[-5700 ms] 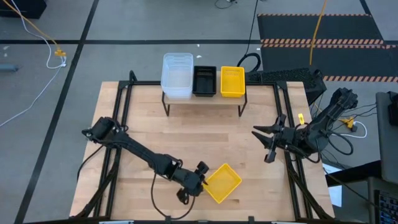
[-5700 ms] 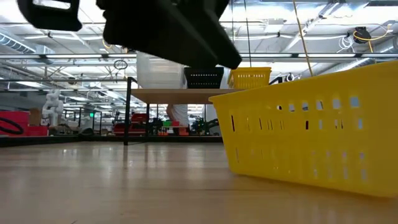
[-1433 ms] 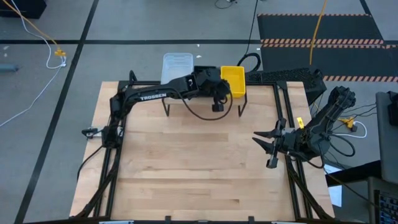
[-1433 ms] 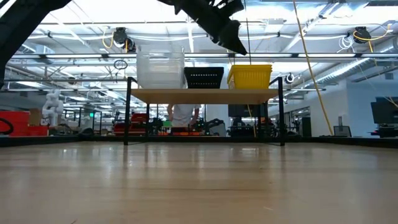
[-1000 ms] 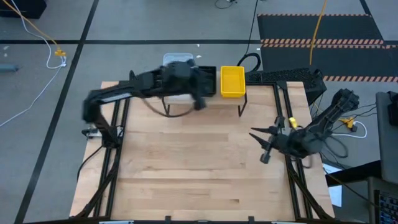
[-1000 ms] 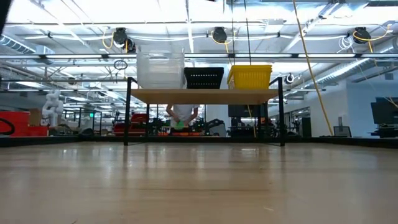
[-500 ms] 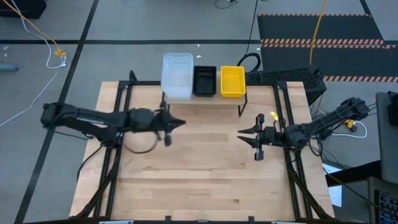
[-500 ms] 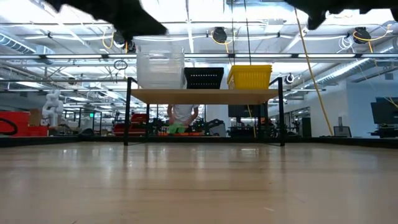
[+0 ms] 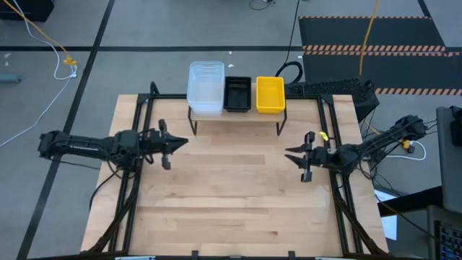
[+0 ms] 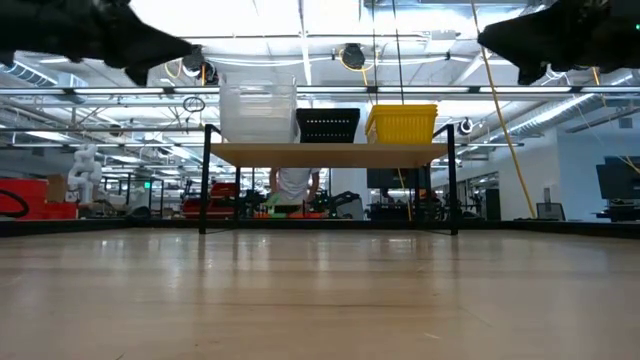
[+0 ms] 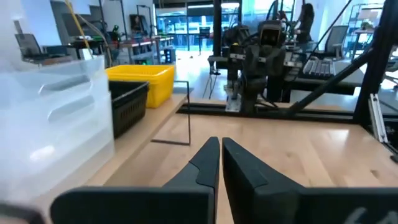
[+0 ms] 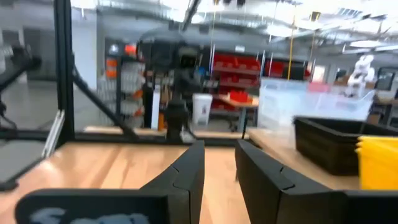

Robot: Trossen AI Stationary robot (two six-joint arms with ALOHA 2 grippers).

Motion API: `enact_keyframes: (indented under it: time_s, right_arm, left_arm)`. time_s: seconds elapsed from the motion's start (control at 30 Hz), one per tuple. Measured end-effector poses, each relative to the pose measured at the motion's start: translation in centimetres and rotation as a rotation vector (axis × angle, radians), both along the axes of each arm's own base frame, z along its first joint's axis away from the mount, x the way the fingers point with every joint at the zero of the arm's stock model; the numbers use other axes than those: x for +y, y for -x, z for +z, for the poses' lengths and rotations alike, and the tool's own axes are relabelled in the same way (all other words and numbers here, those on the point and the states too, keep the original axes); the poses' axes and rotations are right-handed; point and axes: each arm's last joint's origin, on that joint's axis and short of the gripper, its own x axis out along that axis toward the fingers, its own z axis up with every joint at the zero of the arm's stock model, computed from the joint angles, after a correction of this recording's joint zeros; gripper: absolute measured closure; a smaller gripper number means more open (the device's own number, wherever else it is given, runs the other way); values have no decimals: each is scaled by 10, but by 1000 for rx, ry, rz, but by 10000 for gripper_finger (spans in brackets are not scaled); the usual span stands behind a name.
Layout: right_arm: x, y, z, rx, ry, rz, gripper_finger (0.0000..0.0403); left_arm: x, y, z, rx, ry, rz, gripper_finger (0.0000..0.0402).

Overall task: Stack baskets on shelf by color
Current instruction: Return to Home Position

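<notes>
Three stacks of baskets stand side by side on the shelf (image 9: pixel 234 116) at the table's far edge: clear ones (image 9: pixel 206 88) on the left, black ones (image 9: pixel 237 94) in the middle, yellow ones (image 9: pixel 270 94) on the right. The low view shows them resting by their bottoms on the plank (image 10: pixel 328 154). My left gripper (image 9: pixel 175 142) hangs level at the table's left side, shut and empty, pointing toward the table's right edge. My right gripper (image 9: pixel 294 155) hangs at the right side, facing it, open with nothing between its fingers (image 12: pixel 186 165).
The bare wooden tabletop (image 9: pixel 231 195) spreads between the two grippers and toward the near edge. Black frame rails (image 9: pixel 137 188) run along both sides of the table. A person (image 10: pixel 293 185) shows in the room beyond the shelf. Cables (image 9: pixel 404 144) lie at the right.
My left arm has swung away from the near edge toward the table's left edge, rising and folding back until its gripper lies level. My right gripper has dropped a little and rolled, keeping its place at the table's right side. A yellow basket has gone from the tabletop onto the yellow stack; the other baskets have stayed put.
</notes>
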Motion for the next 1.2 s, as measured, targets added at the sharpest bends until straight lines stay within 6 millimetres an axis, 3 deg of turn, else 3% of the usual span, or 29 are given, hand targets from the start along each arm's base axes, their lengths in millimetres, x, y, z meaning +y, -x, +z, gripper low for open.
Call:
enact_keyframes:
  time_s: [0.2,0.47,0.63,0.8,0.97,1.07,1.2]
  right_arm:
    - [-6,15,1,-99,-29,3,316]
    - [-10,25,4,-123,7,-8,316]
    - [-10,25,-6,-7,74,-5,324]
    - [-12,23,-13,50,20,-16,352]
    - [-21,21,0,-105,-38,-21,387]
    - [-30,14,-9,-26,-68,-100,400]
    - [-34,11,-15,40,-76,-52,400]
  left_arm:
    - [1,20,-15,-35,-6,1,389]
    - [3,42,-15,-63,-29,35,386]
    - [5,56,-20,-40,-46,96,377]
    - [5,56,-28,63,-94,95,376]
    - [5,56,-27,36,-128,101,376]
    - [5,56,-21,-21,-118,103,376]
    - [4,56,-27,13,-17,54,376]
